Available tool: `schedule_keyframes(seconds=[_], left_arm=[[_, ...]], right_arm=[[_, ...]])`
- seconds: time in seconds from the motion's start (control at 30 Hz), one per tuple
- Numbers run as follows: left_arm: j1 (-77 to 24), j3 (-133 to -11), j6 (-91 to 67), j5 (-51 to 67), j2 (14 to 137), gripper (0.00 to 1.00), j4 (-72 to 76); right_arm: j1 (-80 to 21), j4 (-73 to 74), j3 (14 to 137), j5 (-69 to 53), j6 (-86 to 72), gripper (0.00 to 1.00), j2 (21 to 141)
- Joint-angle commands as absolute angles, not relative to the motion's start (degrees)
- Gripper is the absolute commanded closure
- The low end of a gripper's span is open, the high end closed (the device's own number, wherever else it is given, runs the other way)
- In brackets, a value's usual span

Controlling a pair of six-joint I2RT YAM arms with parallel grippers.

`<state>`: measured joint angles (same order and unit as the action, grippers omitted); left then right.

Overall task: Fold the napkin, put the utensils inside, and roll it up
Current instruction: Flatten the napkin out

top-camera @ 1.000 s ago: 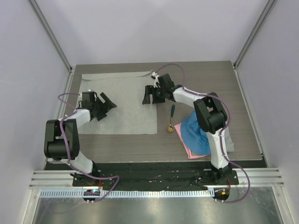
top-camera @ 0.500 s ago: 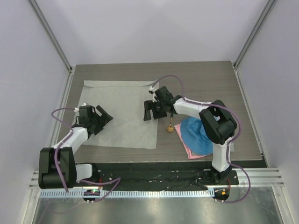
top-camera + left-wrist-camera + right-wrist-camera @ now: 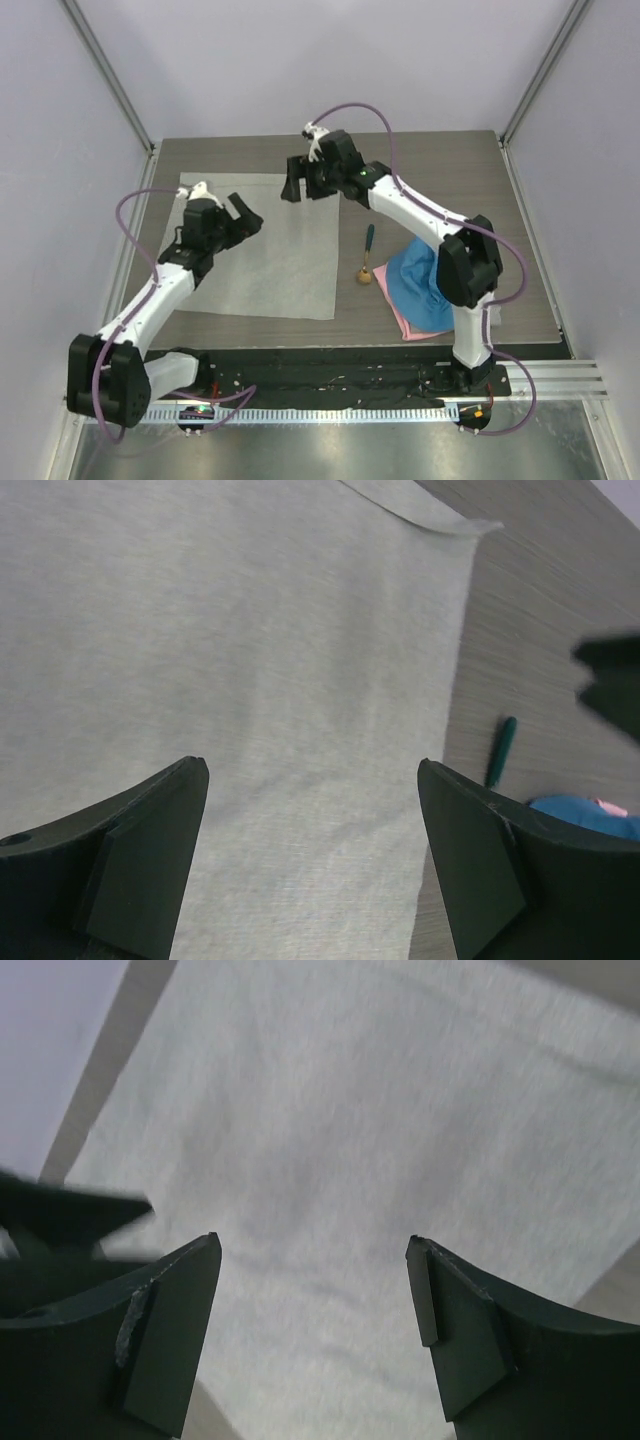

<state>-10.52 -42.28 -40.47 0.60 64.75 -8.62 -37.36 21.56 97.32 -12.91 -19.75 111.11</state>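
Spread flat and unfolded on the dark wood-grain tabletop (image 3: 450, 170), left of centre: large light grey square napkin of thin soft cloth (image 3: 265, 250), far right corner slightly curled up.

Just right of the napkin's right edge, not touching it: small spoon with slim dark green handle and gold-brass bowl (image 3: 367, 255). Handle pointing to the far side, bowl toward the arm bases and just beside a crumpled blue cloth (image 3: 415, 285) lying on a pink cloth (image 3: 408, 325).

Above the napkin's left half: left end effector (image 3: 243, 214), fingers wide apart, gripping nothing.

Above the napkin's far edge: right end effector (image 3: 300, 186), fingers likewise wide apart, nothing between them.

Between the fingers in both wrist views: only grey fabric below.
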Motion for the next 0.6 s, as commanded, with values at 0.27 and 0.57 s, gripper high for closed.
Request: schedule_keyframes(seconds=[0.27, 0.57], left_arm=[[-34.1, -32.96, -42.45, -2.81, 78.13, 0.11, 21.36], [-34.37, -27.6, -43.06, -3.16, 79.02, 0.11, 16.53]], right_arm=[[-30.5, 2.83, 121.55, -19.77, -29.07, 0.17, 140.7], [-28.04, -6.94, 123.31, -19.16, -35.06, 0.17, 147.91]])
